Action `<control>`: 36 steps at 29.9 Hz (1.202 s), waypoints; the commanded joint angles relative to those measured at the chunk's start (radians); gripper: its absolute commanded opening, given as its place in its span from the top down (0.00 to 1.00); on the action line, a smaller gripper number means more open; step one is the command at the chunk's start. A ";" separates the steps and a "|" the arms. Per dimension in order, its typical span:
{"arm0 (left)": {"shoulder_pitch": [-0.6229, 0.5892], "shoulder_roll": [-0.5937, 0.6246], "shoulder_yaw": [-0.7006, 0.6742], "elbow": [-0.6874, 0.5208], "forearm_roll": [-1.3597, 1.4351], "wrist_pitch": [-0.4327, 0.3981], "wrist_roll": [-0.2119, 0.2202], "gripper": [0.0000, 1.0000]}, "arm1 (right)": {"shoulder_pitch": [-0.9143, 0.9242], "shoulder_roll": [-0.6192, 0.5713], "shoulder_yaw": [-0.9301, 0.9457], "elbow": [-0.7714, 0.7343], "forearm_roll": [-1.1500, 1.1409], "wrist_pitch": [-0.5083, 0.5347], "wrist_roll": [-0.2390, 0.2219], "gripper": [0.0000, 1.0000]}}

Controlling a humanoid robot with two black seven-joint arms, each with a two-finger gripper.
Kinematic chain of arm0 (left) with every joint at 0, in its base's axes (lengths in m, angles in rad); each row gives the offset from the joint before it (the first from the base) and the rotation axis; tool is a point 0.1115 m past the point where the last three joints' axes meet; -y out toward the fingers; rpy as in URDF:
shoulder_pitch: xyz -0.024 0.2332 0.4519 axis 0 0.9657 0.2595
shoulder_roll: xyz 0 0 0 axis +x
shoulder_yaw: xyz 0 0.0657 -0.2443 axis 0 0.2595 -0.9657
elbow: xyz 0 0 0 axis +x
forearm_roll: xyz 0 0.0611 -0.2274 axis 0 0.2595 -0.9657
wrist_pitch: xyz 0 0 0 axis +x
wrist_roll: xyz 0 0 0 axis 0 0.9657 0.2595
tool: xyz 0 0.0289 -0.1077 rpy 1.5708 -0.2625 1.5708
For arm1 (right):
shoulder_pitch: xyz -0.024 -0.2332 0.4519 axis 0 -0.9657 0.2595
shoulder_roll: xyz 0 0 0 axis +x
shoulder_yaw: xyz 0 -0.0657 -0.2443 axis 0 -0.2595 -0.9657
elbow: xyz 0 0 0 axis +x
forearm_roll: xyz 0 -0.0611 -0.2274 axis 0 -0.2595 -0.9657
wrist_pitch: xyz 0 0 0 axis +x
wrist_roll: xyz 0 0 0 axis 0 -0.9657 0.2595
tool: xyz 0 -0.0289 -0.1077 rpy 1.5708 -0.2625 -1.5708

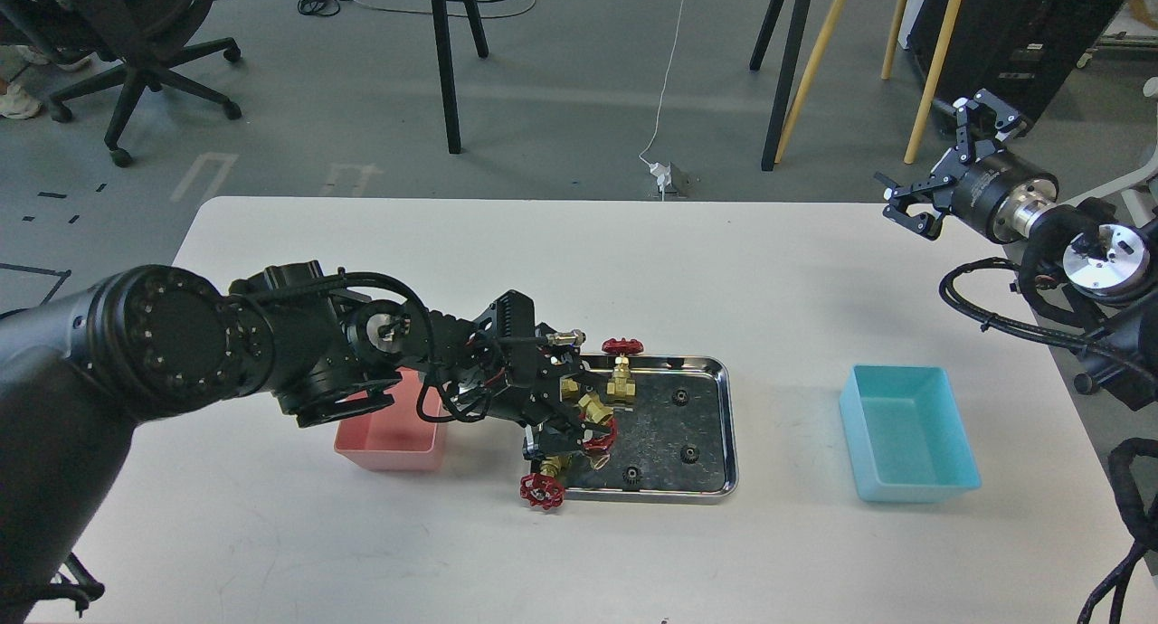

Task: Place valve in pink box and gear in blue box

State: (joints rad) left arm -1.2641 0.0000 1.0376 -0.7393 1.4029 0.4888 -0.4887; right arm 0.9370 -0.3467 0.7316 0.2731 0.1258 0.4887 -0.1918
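Observation:
My left gripper [579, 430] reaches over the left end of the steel tray [729, 443], its fingers closed around the red handwheel of a brass valve [594, 410] that lies in the tray. Another valve [621, 375] stands at the tray's far left. A third valve [543, 489] hangs over the front left corner. A fourth is mostly hidden under the gripper. Black gears [678, 395] [689, 453] [631, 473] lie in the tray. The pink box [389, 439] sits left of the tray, partly behind my left arm. The blue box [909, 434] is at the right. My right gripper [936, 163] is open and empty, raised beyond the table's far right corner.
The table's far edge runs just behind the arms. Chair and stool legs stand on the floor beyond it. My right arm's cables [995, 307] hang over the table's right edge.

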 commanded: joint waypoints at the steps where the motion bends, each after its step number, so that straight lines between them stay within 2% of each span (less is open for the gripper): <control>1: 0.000 0.000 -0.001 0.000 0.016 0.000 0.000 0.47 | 0.000 0.000 0.000 0.000 0.000 0.000 0.000 0.01; 19: 0.020 0.000 -0.001 0.046 0.065 0.000 0.000 0.47 | -0.003 0.000 -0.001 0.000 0.000 0.000 0.000 0.01; 28: 0.020 0.000 -0.001 0.046 0.065 0.000 0.000 0.40 | -0.003 0.000 -0.001 0.000 0.000 0.000 0.000 0.01; 36: 0.020 0.000 -0.001 0.046 0.065 0.000 0.000 0.44 | -0.006 0.000 -0.001 0.000 0.000 0.000 0.000 0.01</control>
State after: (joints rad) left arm -1.2441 0.0000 1.0370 -0.6928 1.4681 0.4888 -0.4887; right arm 0.9312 -0.3467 0.7301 0.2730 0.1259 0.4887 -0.1918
